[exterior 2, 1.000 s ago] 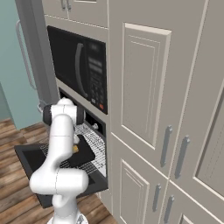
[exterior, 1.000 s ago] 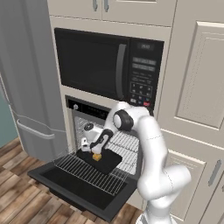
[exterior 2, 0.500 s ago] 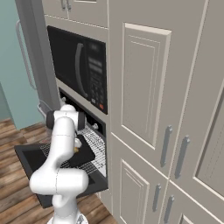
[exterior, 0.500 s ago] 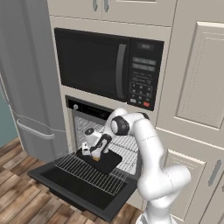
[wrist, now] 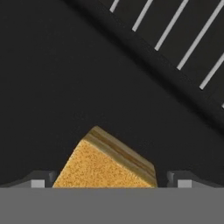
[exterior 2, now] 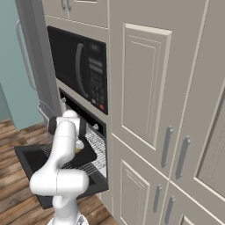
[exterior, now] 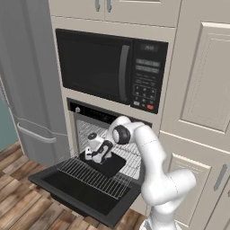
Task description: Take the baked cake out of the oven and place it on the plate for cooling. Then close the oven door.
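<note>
The cake [wrist: 107, 164] is a golden-brown wedge lying on a black baking tray [exterior: 113, 165] on the pulled-out wire rack [exterior: 92, 176] of the oven [exterior: 90, 112]. My gripper [wrist: 111, 180] is open and low over the tray, one fingertip on each side of the cake with a gap to it. In the left base view the gripper [exterior: 98, 156] covers the cake. The oven door [exterior: 81, 195] hangs fully down, open. The plate is out of view.
A black microwave [exterior: 103, 67] sits right above the oven opening. A grey fridge [exterior: 27, 90] stands to the left, and cream cabinet doors [exterior: 202, 81] to the right. The dropped door [exterior 2: 26, 156] juts out over the wooden floor [exterior: 18, 202].
The hand has come down toward the tray, so the cake now lies between the open fingers. Cake and tray have slid slightly toward the oven; the door has not moved.
</note>
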### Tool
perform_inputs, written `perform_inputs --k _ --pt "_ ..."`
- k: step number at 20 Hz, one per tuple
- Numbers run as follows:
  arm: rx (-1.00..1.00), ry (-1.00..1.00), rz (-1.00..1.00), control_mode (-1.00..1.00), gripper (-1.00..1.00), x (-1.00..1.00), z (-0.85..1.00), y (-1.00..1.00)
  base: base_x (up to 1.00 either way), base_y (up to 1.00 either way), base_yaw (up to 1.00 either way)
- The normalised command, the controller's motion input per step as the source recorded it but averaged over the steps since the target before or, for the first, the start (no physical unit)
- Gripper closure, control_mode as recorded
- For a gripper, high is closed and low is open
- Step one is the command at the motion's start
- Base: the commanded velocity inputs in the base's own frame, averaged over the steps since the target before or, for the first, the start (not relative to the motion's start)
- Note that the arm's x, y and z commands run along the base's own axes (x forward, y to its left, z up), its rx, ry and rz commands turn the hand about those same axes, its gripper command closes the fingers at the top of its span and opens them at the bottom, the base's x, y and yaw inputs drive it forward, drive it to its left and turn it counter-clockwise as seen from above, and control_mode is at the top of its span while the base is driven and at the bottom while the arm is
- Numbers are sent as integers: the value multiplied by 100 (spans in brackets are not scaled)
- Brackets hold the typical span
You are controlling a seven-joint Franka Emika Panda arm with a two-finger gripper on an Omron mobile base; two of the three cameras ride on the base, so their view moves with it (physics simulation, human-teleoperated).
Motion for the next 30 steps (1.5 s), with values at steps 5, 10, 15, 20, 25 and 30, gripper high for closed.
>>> perform_inputs --k 5,10,15,20,25,30 --pt "1 3 0 -100 -100 23 -21 0 0 0 0" --pt "1 3 0 -100 -100 2 -38 0 0 0 0" --pt "0 0 0 -100 100 1 -52 -1 0 0 0" --pt "0 -3 0 -100 100 -3 -23 -2 0 0 0" --pt "-1 -15 0 -100 100 -36 5 0 0 0 0" --pt "0 -16 0 -100 100 -94 37 0 0 0 0"
